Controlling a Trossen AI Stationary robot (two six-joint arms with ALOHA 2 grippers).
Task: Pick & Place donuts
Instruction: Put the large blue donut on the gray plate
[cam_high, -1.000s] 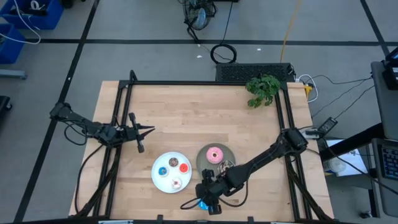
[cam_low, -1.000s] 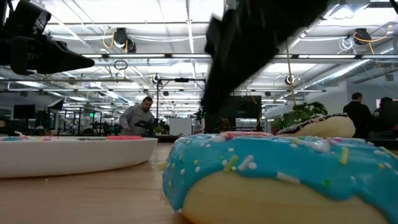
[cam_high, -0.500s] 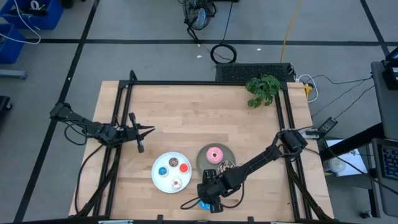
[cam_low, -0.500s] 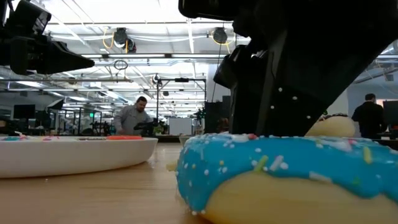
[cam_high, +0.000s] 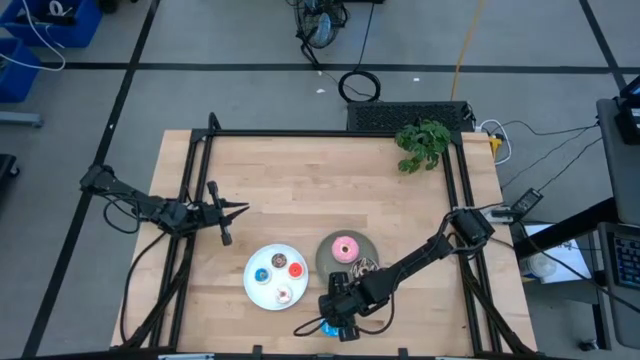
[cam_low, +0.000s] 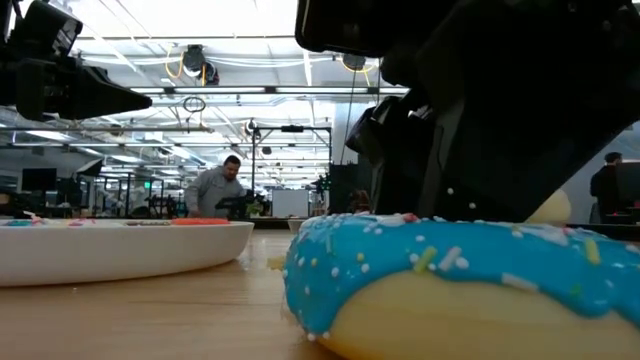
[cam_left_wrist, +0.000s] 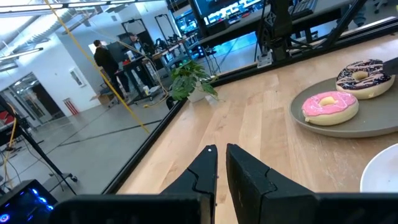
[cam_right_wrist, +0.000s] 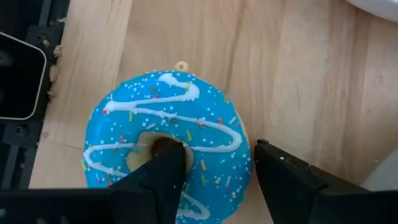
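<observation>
target: blue donut (cam_right_wrist: 166, 137), flat on the wooden surface (cam_high: 300, 200) at its near edge, just off the white plate (cam_high: 262, 290); only a sliver shows under the arm in the high view (cam_high: 326, 327)
working arm: right, reaching across from the right side down to the near edge
right end effector (cam_right_wrist: 217, 171): part open, straddling the donut's ring wall; one finger tip sits in or over the centre hole, the other outside the rim on the plate side
key relation: donut lies directly below and between the fingers, no sideways offset to close; grasp line runs across one side of the ring, hole to outer edge
contact: cannot tell if the tips touch the icing; nothing pinched yet
long axis: none, ring is round; hole axis points up, donut lies level
low view: blue donut fills the foreground (cam_low: 450, 285), dark arm right behind and above it
judged next step: squeeze on the ring wall, then lift; looks lined up
likely drop spot: grey plate (cam_high: 328, 258) holding pink donut (cam_high: 346, 248) and brown sprinkled donut (cam_left_wrist: 360, 76), just beyond the right end effector
left end effector (cam_high: 238, 209): pressed nearly together, holding nothing, parked over the left part of the surface, well apart from the donut
nearer arm: right, by far
tiny donuts: on the white plate, red (cam_high: 279, 262), blue (cam_high: 262, 273), dark brown, pale pink
risk: thin bite on a rounded, glazed wall, could slip out
</observation>
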